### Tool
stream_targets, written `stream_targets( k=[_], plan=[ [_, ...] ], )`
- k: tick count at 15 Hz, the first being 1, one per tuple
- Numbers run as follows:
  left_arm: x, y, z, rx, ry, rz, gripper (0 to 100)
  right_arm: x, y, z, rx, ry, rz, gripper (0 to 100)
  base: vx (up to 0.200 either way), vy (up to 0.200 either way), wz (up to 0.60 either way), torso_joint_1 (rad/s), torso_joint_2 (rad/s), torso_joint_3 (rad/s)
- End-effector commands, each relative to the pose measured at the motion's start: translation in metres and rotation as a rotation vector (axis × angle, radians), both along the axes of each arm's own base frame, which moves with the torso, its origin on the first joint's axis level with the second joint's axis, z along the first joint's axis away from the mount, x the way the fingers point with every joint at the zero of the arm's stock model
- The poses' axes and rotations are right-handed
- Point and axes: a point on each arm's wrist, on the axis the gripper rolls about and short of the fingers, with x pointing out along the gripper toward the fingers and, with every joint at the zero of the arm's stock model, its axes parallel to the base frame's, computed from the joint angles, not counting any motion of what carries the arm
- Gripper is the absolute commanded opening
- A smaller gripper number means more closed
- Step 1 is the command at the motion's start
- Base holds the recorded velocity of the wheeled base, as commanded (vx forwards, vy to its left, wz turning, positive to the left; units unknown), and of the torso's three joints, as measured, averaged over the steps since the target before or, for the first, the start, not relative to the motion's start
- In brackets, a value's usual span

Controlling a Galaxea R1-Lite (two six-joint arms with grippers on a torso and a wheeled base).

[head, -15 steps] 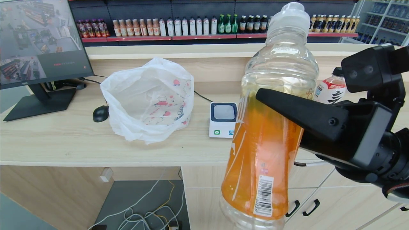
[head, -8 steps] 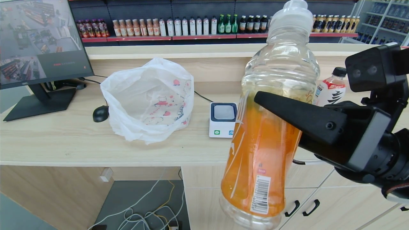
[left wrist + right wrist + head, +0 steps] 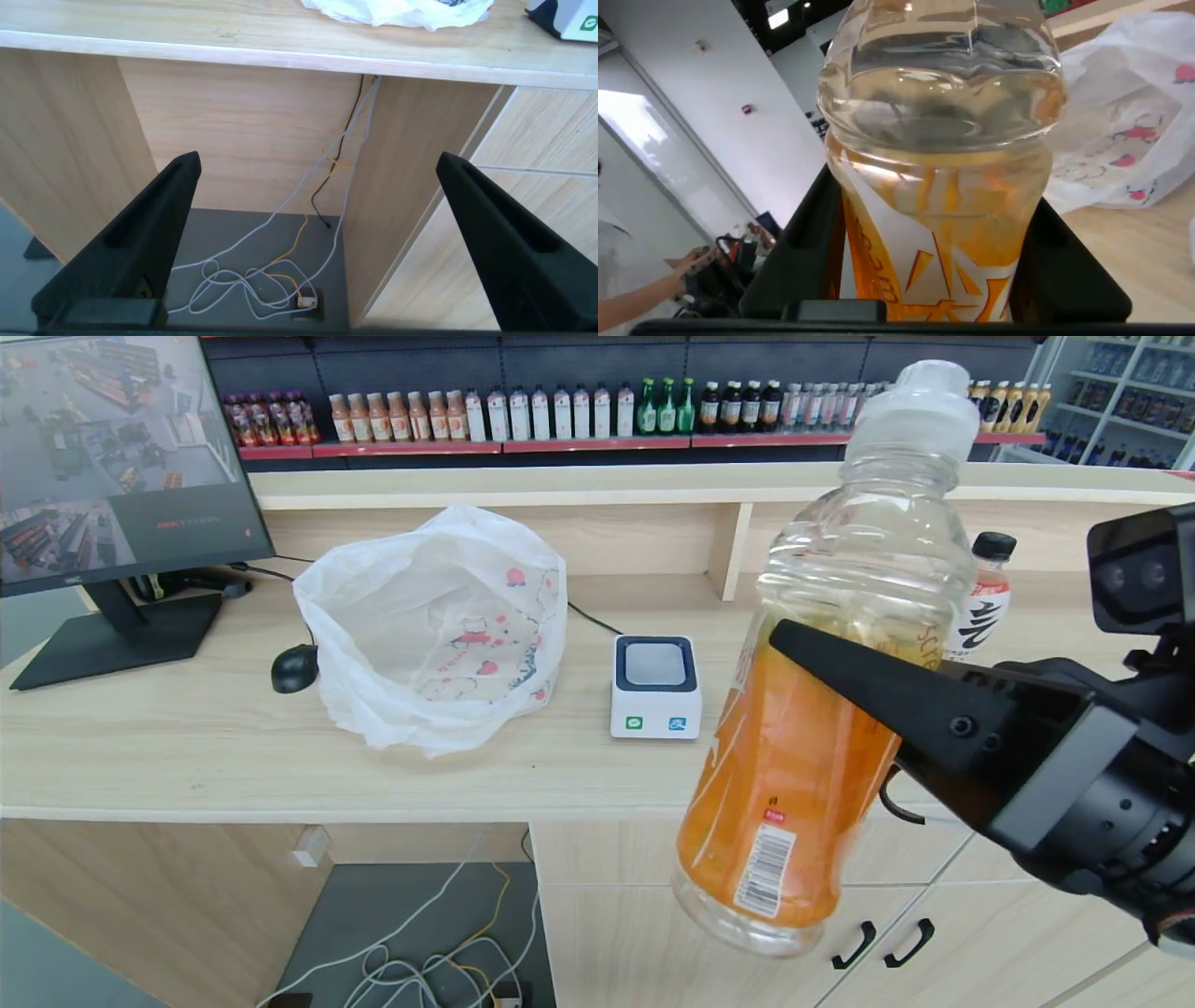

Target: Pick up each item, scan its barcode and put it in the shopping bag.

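A clear bottle of orange drink [image 3: 803,747] hangs tilted in front of the counter's right part, its white cap up and a barcode label [image 3: 764,870] near its base. My right gripper [image 3: 831,653] is shut on its middle, one black finger [image 3: 887,695] lying across the front. Seen from the right wrist, the bottle [image 3: 943,187] sits between the two fingers [image 3: 799,252]. The white scanner [image 3: 655,686] stands on the counter left of the bottle, and the open white shopping bag [image 3: 439,625] is further left. My left gripper [image 3: 318,177] hangs open below the counter edge, holding nothing.
A second bottle [image 3: 985,597] with a black cap stands on the counter behind the held one. A monitor [image 3: 112,457] and a mouse [image 3: 294,669] occupy the counter's left. Loose cables [image 3: 280,280] lie on the floor under the counter. Drawer handles [image 3: 882,943] are below the bottle.
My right gripper has carried the bottle to the right and tilted it more, its base swinging up. The scanner, partly covered before, now shows whole.
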Motion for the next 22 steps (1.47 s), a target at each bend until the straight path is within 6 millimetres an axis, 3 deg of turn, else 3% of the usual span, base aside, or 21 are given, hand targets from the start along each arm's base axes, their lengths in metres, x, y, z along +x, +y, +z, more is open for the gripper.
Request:
stream_targets(
  k=[1,9,14,18,22],
  plan=[
    [0.000,0.000,0.000,0.000,0.000,-0.001,100,-0.003,-0.008,0.005,0.009,-0.037,-0.053,0,0.000,0.000,0.00,0.000,0.00,0.000],
    [0.000,0.000,0.000,0.001,0.000,-0.001,100,-0.014,-0.059,-0.015,-0.179,-0.214,-0.379,0,0.000,0.000,0.00,0.000,0.00,0.000],
    [0.000,0.000,0.000,0.001,0.000,-0.001,100,0.001,-0.090,-0.022,-0.300,-0.270,-0.645,0,0.000,0.000,0.00,0.000,0.00,0.000],
    [0.000,0.000,0.000,0.003,0.000,-0.001,100,0.010,-0.094,-0.025,-0.306,-0.210,-0.845,0,0.000,0.000,0.00,0.000,0.00,0.000],
    [0.000,0.000,0.000,0.001,0.000,0.001,100,0.018,-0.099,-0.030,-0.365,-0.226,-0.909,0,0.000,0.000,0.00,0.000,0.00,0.000]
  ],
)
